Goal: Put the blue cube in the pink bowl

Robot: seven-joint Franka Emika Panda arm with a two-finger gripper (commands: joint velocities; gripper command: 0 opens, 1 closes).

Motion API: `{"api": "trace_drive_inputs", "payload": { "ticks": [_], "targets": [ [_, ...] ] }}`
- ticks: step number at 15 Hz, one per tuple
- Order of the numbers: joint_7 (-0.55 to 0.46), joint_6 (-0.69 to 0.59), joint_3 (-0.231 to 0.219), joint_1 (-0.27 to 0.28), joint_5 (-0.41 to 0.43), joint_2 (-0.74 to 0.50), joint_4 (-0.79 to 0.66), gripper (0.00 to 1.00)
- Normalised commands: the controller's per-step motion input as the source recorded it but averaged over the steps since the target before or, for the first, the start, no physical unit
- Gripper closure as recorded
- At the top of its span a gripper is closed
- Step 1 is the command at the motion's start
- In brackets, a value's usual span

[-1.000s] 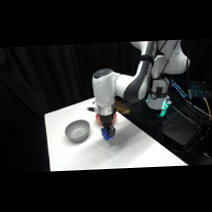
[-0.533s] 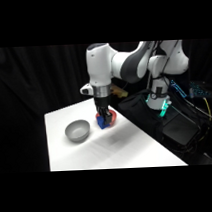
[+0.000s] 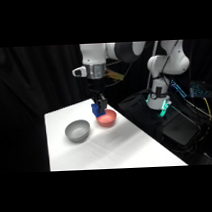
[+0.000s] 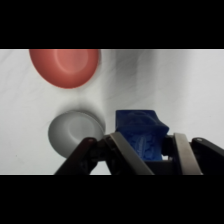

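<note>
- Above the counter (image 3: 121, 148), near its far edge, our gripper (image 3: 99, 107) hung with its jaws pinching the blue cube (image 3: 96, 110), lifted clear of the surface.
- From the side, the cube sat high in front of the pink bowl (image 3: 108, 119) rather than over its middle, as far as we could judge.
- Through the wrist camera, the blue cube (image 4: 140, 134) filled the gap between the fingers (image 4: 125, 152), while the pink bowl (image 4: 65, 66) lay off to one side and the grey bowl (image 4: 72, 131) sat nearer the cube.
- We judged the main risk to be an early release: off-centre, the cube could strike the rim and bounce onto the counter.
- A second risk was drifting toward the grey bowl (image 3: 77, 131), which stood close by.
</note>
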Motion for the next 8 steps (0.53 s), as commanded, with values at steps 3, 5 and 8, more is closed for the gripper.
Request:
{"api": "trace_drive_inputs", "payload": {
  "ticks": [3, 5, 8],
  "targets": [
    [-0.16, -0.1, 0.029, -0.14, 0.045, -0.27, -0.11, 0.8],
    [-0.14, -0.06, 0.013, -0.119, 0.044, -0.36, -0.23, 0.8],
    [-0.11, -0.02, 0.01, -0.094, 0.037, -0.44, -0.36, 0.8]
  ]
}}
